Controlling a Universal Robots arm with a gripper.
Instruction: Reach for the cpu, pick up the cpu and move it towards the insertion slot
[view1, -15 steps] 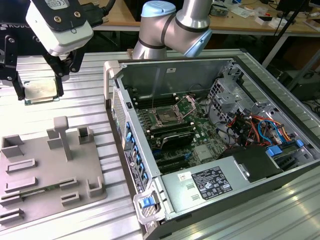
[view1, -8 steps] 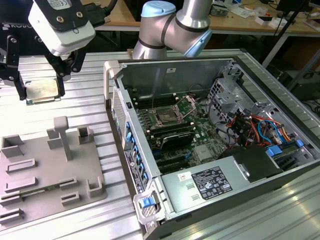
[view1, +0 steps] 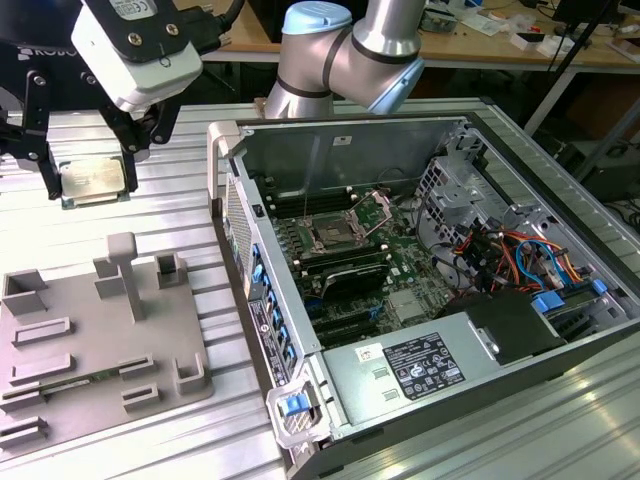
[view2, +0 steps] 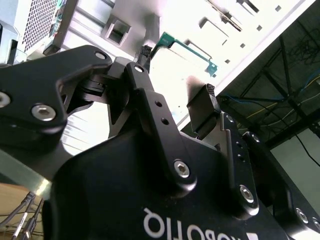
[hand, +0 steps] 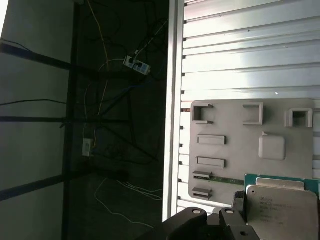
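The cpu (view1: 94, 182), a flat square chip with a silvery top and a thin green rim, hangs above the slatted table near the exterior view's left. My gripper (view1: 92, 165) is shut on it, one black finger on each side. In the first wrist view the cpu (hand: 282, 210) lies flat beside a dark finger (hand: 239, 202), over the grey fixture plate. The second wrist view shows the two fingers (view2: 209, 97) from behind, with the chip's green edge (view2: 166, 41) between them. The insertion slot (view1: 330, 236), with a shiny frame and dark centre, sits on the green board inside the open computer case, well to the right of the gripper.
A grey fixture plate (view1: 70, 300) with upright holders and a memory stick (view1: 75, 381) lies below the gripper. The open case's side wall (view1: 232, 190) stands between the gripper and the slot. Inside it are black memory slots (view1: 350, 268), a power supply (view1: 420, 365) and coloured cables (view1: 510, 255).
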